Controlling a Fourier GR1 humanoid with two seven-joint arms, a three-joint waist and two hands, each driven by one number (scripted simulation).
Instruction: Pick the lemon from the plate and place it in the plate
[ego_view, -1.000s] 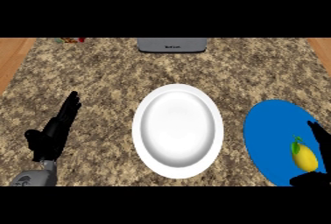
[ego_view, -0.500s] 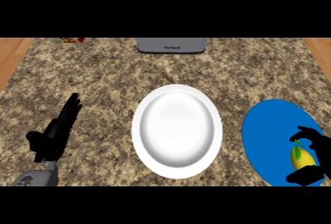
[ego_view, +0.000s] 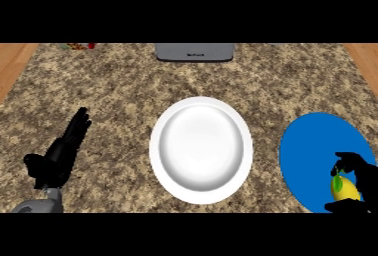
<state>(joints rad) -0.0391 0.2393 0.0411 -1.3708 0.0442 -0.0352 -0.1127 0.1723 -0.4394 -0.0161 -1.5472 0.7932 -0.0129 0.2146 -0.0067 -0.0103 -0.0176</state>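
Left hand (ego_view: 57, 159) rests open over the counter (ego_view: 111, 90), fingers straight, same spot as before. To its right sits the white plate (ego_view: 201, 149), bare. Further right, the right hand (ego_view: 356, 172) has closed in since a second ago: fingers now curl round the lemon (ego_view: 344, 188), which sits inside its grasp on the blue plate (ego_view: 310, 150).

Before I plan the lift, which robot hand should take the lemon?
Right. The right robot hand is already curled around the lemon on the blue plate; the left robot hand rests open to the left of the white plate.
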